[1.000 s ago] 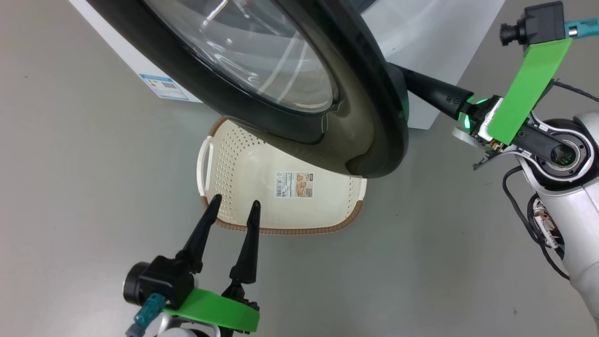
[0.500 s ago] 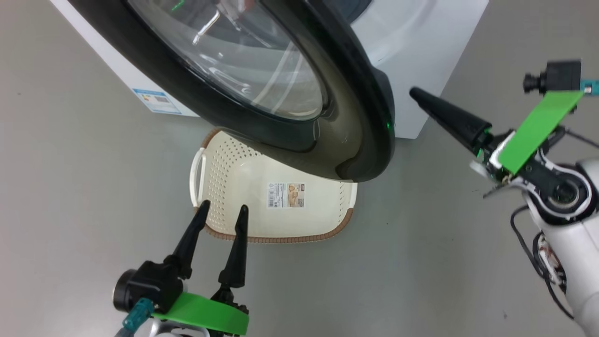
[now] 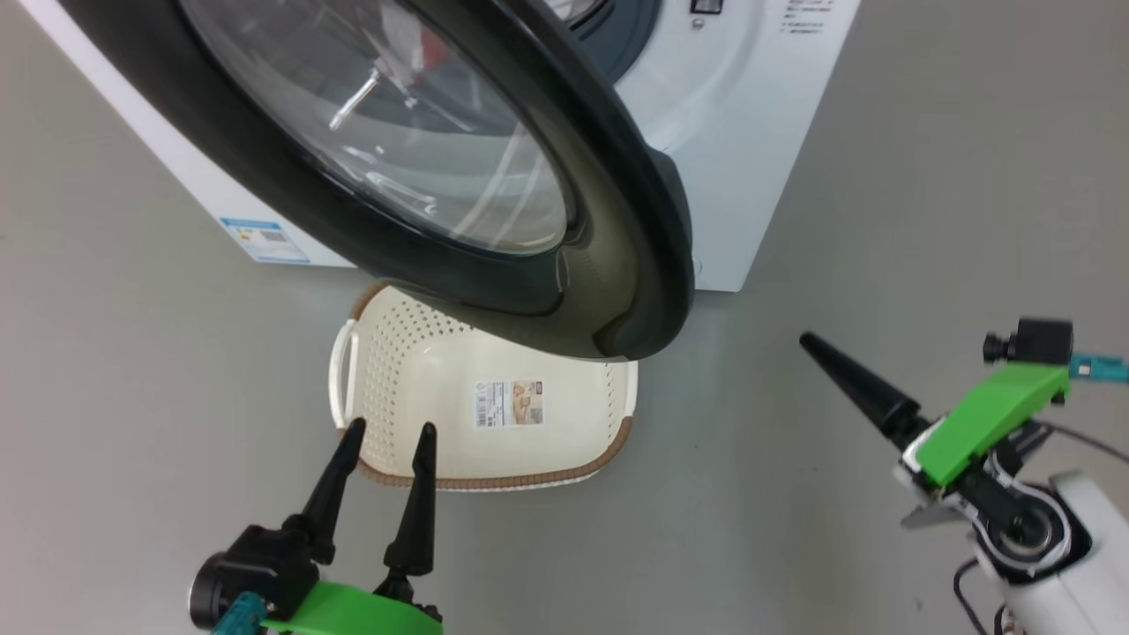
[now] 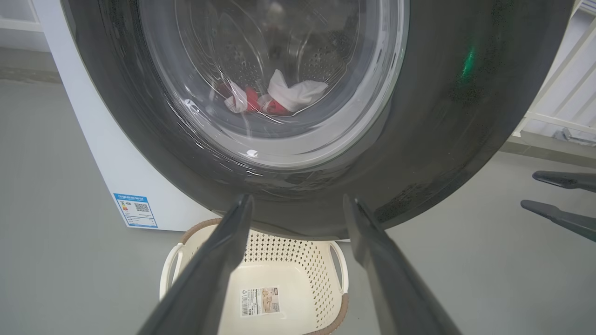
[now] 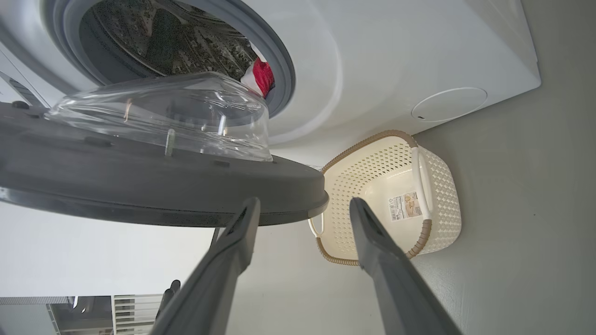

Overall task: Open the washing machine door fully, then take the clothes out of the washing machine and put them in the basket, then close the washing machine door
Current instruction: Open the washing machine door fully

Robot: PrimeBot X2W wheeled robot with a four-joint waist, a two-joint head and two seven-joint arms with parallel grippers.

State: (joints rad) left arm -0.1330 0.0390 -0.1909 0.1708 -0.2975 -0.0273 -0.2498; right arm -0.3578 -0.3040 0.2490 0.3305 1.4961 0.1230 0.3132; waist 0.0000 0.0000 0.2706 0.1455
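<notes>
At the upper centre of the head view, the washing machine door (image 3: 635, 265) stands swung out over the basket (image 3: 494, 481); the opening step looks unfinished. The left gripper (image 3: 392, 428), lower left, and the right gripper (image 3: 820, 353), lower right, are spread and empty. Next, I judge, the door needs pushing wider before anything reaches the clothes (image 4: 288, 95) (red and white, inside the drum). The basket's paper label (image 3: 509, 403) and the washing machine's blue sticker (image 3: 265, 240) are too small to read.

No wording is legible. A blue-edged sticker (image 4: 136, 210) with a QR code sits low on the left of the washing machine's (image 4: 109, 153) front panel. A paper label (image 3: 509, 403) with a barcode lies inside the basket (image 3: 494, 482). The small grey print (image 3: 807, 15) on the machine's front is too fine to read.
</notes>
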